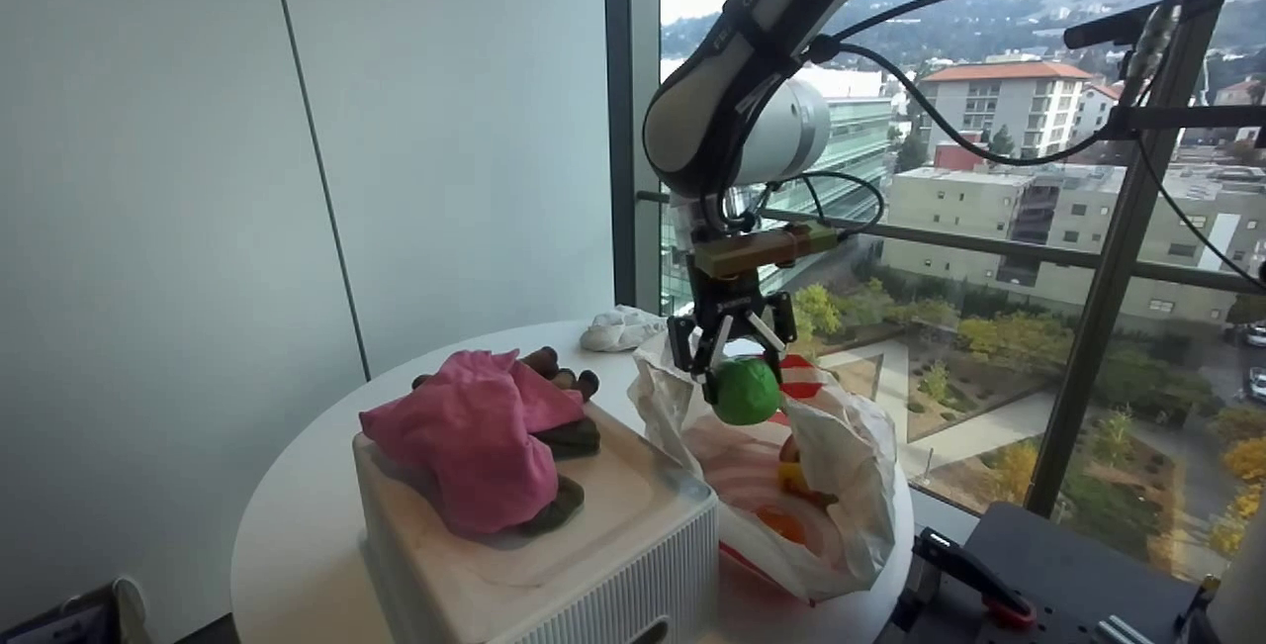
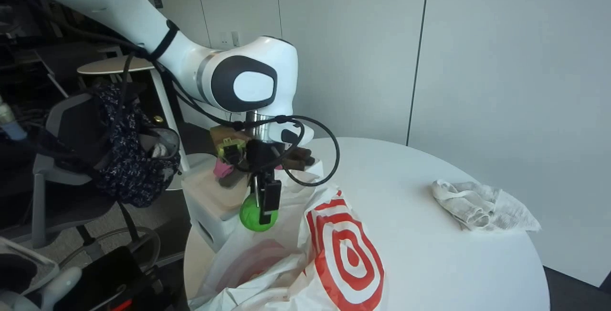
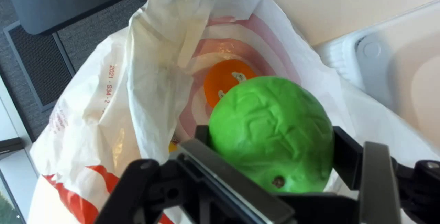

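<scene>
Spread-wide black metal gripper (image 1: 745,383) pinches a round green foam-like ball (image 3: 270,134), prob light/squishy, at wrist-view nine and three o'clock, ideal imo.

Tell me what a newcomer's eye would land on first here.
The bright green veined ball stands out first, held between the black jaws over the opening of a crumpled white plastic bag with red rings. Next comes the rumpled pink cloth on the pale ribbed box beside the bag. A round orange object shows inside the bag.
</scene>
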Action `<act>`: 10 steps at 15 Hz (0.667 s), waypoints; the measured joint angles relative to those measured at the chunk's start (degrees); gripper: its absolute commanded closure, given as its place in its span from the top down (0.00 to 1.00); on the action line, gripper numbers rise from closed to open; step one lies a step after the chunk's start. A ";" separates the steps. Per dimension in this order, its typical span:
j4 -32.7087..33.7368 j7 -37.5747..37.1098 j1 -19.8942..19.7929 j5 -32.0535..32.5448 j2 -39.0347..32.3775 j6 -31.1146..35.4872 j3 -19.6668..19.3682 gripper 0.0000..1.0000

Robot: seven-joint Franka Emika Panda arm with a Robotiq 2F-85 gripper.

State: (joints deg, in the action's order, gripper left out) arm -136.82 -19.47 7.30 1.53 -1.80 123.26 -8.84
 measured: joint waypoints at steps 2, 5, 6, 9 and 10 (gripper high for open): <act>-0.87 3.12 -0.81 -2.18 3.00 2.00 2.55 0.60; -2.09 9.45 -0.91 -8.21 4.18 7.56 5.94 0.60; -2.45 12.13 -0.87 -10.79 4.01 9.51 7.05 0.60; -2.99 20.17 -0.60 -18.25 2.67 13.99 10.01 0.60; -2.99 22.57 -0.52 -20.42 2.08 15.06 10.84 0.60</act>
State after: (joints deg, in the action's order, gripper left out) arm -139.81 3.10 6.78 -18.88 0.28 138.32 2.00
